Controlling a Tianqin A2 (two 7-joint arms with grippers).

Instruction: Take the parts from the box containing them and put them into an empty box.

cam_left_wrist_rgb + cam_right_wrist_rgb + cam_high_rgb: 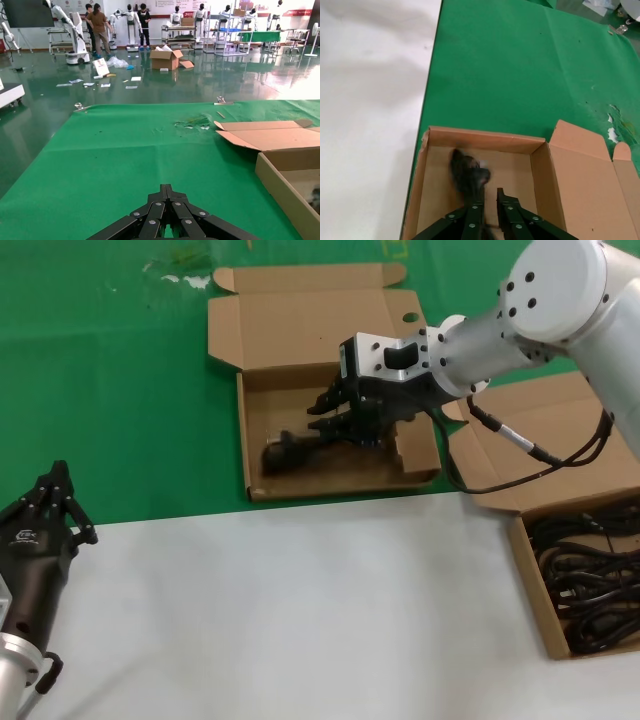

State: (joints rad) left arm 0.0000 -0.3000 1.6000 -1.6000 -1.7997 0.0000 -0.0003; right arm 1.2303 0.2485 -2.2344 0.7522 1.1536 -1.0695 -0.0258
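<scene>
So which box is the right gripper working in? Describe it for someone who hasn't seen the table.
On the green cloth, find the open brown box in the middle, lid folded back, with the right gripper over it. It holds a single black cord bundle; the box at the right edge is full of black cords.

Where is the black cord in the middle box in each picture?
Head view: the cord lies in the middle box, by the right gripper.
Left wrist view: only a dark blur shows inside the box; cannot tell.
Right wrist view: inside the box, beyond the fingertips.
Shared landmark: the box's open lid.
</scene>
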